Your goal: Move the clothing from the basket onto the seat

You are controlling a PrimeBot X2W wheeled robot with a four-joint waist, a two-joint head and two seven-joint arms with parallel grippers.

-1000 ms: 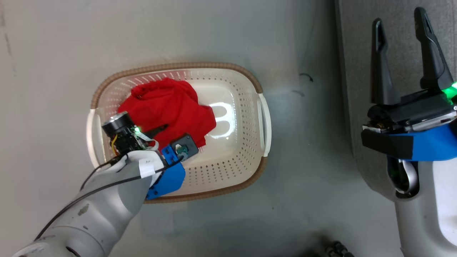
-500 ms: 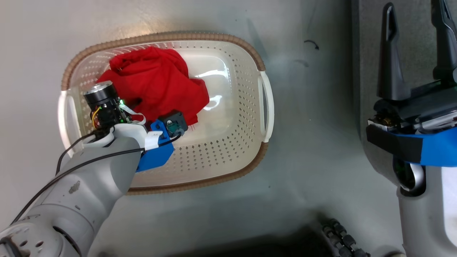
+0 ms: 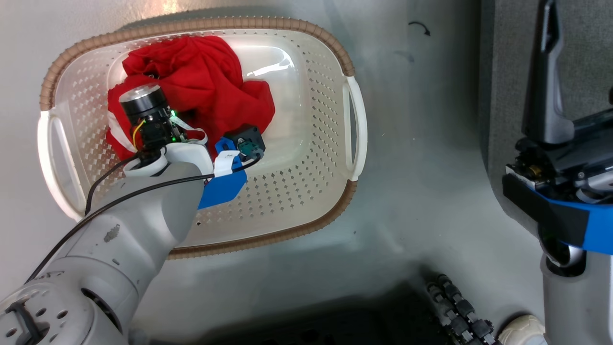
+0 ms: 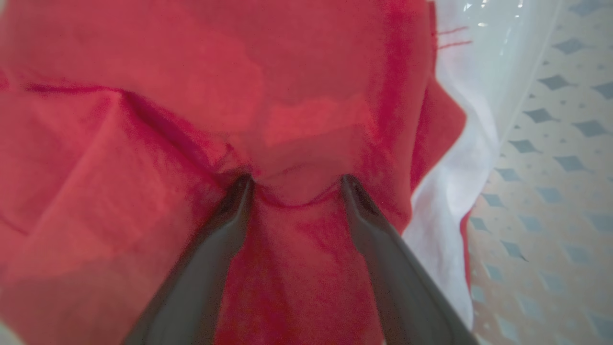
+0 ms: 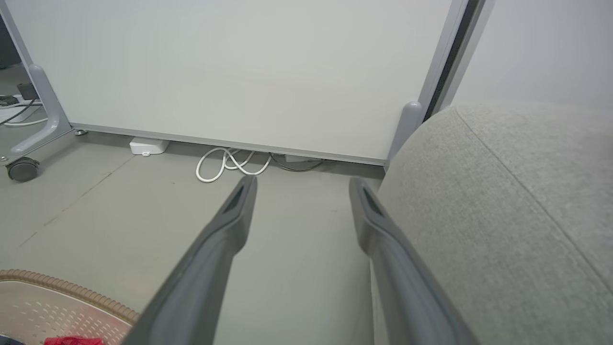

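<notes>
The clothing is bright red, with a white band along one edge. The basket is cream-white, its walls patterned with rows of small diamond-shaped holes; its rim is brown with a woven look, and its handles are white. The floor is plain pale grey. The seat is light grey fabric. The fingers of the left gripper and those of the right gripper are dark grey. The left forearm is pale grey with a blue mount. The partition panel is pale grey, the cable white.
</notes>
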